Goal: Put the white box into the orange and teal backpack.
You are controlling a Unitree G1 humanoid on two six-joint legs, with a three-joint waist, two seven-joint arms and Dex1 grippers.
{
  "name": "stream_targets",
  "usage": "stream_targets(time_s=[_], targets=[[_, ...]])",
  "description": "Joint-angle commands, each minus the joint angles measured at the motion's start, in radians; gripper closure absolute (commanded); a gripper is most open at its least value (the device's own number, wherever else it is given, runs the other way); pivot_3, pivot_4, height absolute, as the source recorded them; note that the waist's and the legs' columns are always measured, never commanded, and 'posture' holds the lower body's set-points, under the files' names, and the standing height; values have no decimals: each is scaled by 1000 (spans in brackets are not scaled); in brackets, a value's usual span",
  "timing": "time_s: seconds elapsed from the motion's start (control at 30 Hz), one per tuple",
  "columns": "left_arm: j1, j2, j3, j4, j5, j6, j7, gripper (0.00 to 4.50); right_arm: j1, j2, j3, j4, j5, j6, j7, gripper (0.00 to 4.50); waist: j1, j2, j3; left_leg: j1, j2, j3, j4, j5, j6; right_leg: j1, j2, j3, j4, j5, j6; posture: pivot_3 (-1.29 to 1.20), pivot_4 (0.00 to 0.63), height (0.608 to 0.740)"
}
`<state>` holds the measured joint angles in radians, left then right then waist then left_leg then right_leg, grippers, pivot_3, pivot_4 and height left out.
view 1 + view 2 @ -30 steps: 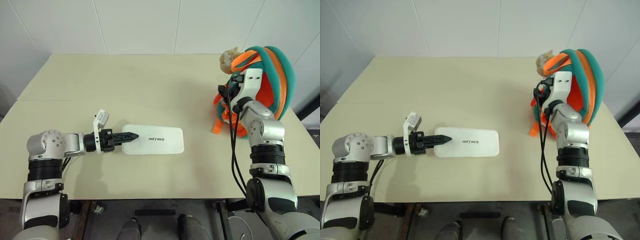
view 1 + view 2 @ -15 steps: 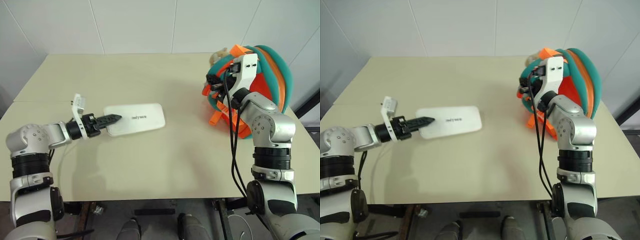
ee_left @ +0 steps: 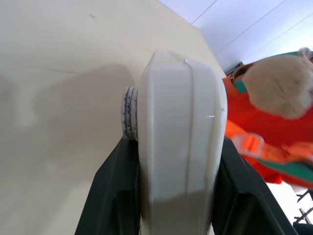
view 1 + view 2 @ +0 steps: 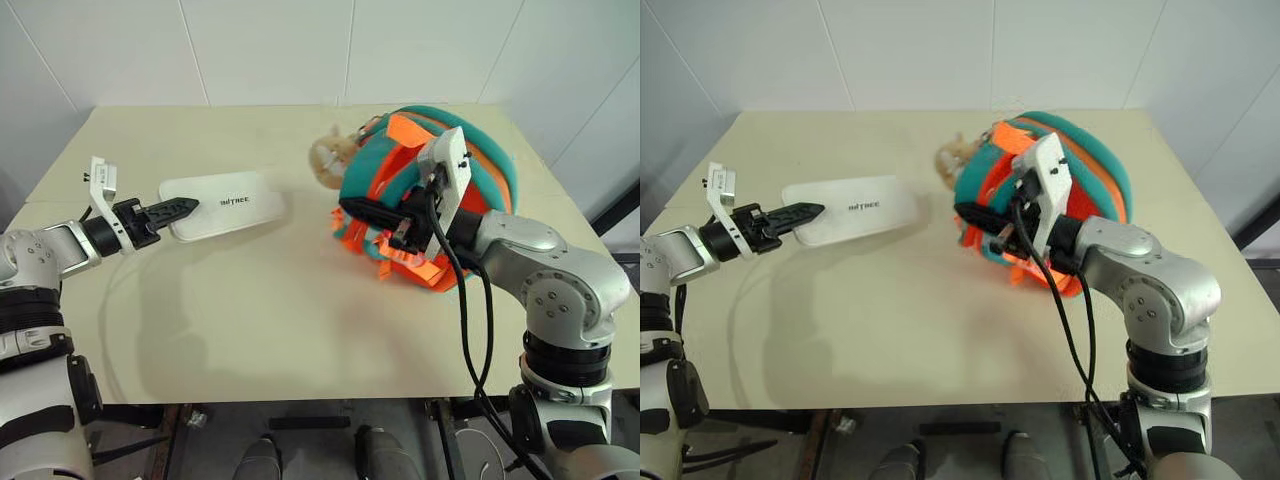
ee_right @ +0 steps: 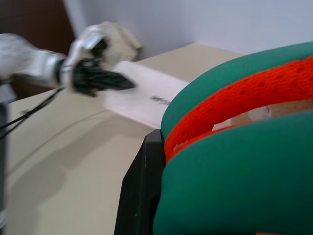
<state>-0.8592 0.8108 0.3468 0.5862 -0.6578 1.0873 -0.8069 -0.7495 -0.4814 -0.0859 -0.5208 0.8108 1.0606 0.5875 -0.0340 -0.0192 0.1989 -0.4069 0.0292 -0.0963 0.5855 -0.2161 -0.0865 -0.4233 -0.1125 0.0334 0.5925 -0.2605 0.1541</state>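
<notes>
Left eye view | left tool (image 4: 180,208) clamps white box (image 4: 225,203) end | right tool (image 4: 365,212) grips backpack (image 4: 440,190)

The surface (image 4: 300,320) is a pale cream color, smooth and flat. A thin straight line (image 4: 60,202) runs across it on the left side, like a seam where two parts meet. Soft gray shadows lie on the surface. Behind the surface stands a white wall (image 4: 270,50) made of big panels, with thin lines going up and down between the panels. On the far right, past the edge of the surface, there is a dark gap (image 4: 615,215) next to the wall. Under the front edge of the surface there is a gray floor (image 4: 310,445) with some dark bars.
</notes>
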Motion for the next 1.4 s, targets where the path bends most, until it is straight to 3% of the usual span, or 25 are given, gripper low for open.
stream_targets(time_s=[0.03, 0.47, 0.67, 1.03, 1.4], targets=[[-31, 19, 7, -3, 5, -25, -27, 3183, -6, -51, -30, -78, 95, -13, 75, 4500, 1, -1, 0, 0, 0, 0, 0, 0, 0, 0, 0, 0, 0, 0, 0, 0, 150, 740], [-42, 6, 1, 7, 21, -100, -60, 3183, 64, -277, -53, -91, 188, -163, 424, 4500, 5, -2, 1, 0, 0, 0, 2, 0, 0, 0, 0, 0, 1, 0, 0, 0, 150, 740], [-48, 7, -18, 5, 38, -190, -143, 3183, 113, -345, -27, -33, 116, -279, 567, 4500, 7, -3, 1, -1, 0, 1, 3, 0, -1, 0, 0, 0, 1, 0, 0, 0, 150, 740], [23, 11, 73, -80, -15, -482, -399, 3184, 125, -369, -3, 87, 6, -375, 620, 4500, 7, -3, 2, -1, 0, 2, 6, -1, -1, 0, 0, 0, 2, 0, 0, 0, 150, 740], [68, 42, 155, -104, -132, -453, -599, 3184, 179, -366, -21, 80, 25, -351, 562, 4500, 6, -3, 2, -1, 0, 2, 7, -1, -1, 0, 0, 1, 3, 0, 0, 0, 150, 740]])
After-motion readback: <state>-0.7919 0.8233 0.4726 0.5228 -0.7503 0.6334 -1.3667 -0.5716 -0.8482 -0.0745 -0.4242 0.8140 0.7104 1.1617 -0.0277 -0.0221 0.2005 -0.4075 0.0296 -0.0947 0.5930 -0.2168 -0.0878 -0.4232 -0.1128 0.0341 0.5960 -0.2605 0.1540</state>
